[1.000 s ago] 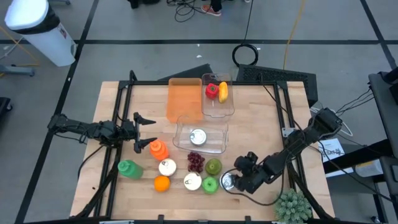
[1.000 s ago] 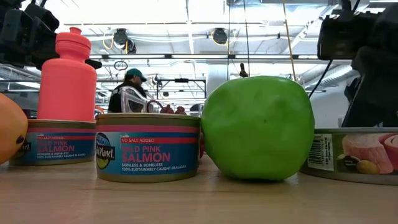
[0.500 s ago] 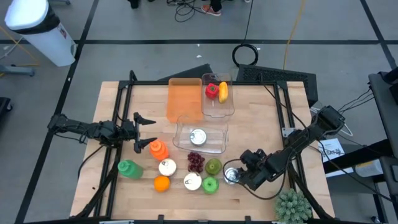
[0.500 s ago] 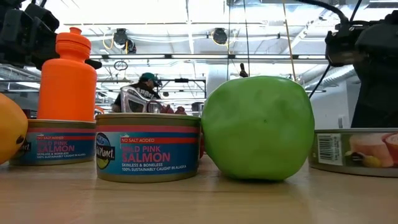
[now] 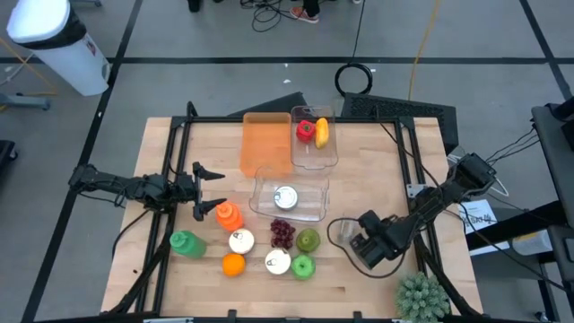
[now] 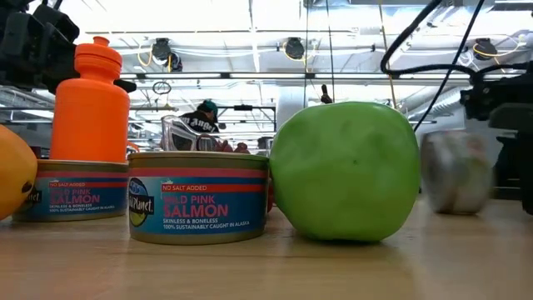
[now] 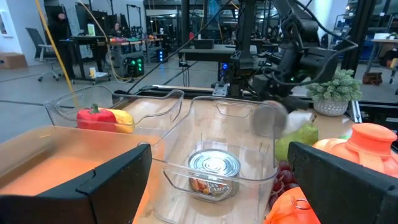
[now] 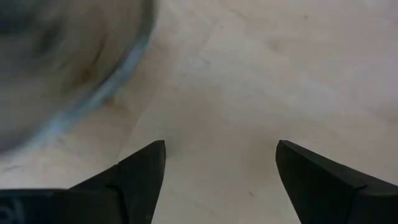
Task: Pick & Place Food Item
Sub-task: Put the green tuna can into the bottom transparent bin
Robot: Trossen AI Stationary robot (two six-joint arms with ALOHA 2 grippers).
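Note:
A tin can [image 5: 341, 231] shows blurred on the wood right of the green apples; in the low view the can [image 6: 454, 171] stands up on its edge. My right gripper [image 5: 363, 240] is just right of it, pointing steeply down. In its wrist view my right gripper [image 8: 221, 149] is open, with bare wood between the fingers and the can [image 8: 56, 68] off beyond one finger. My left gripper [image 5: 208, 191] waits open at the table's left, by the orange bottle [image 5: 227, 215]. A second can [image 7: 213, 171] lies in the clear bin [image 5: 289, 196].
A far clear bin [image 5: 313, 135] holds a red pepper and a yellow item, next to an orange tray [image 5: 265, 144]. Near the front are grapes [image 5: 282, 233], green apples [image 5: 303, 266], two salmon cans [image 5: 277, 261], an orange [image 5: 233, 265] and a green bottle [image 5: 184, 242]. A plant [image 5: 421, 296] stands at the near right corner.
My right gripper has gone toward the table's right and far edges, rolled and tipped from a slant to pointing steeply down. The can, which lay flat by the near green apple, has come up onto its edge and shifted toward the far edge, blurred in motion.

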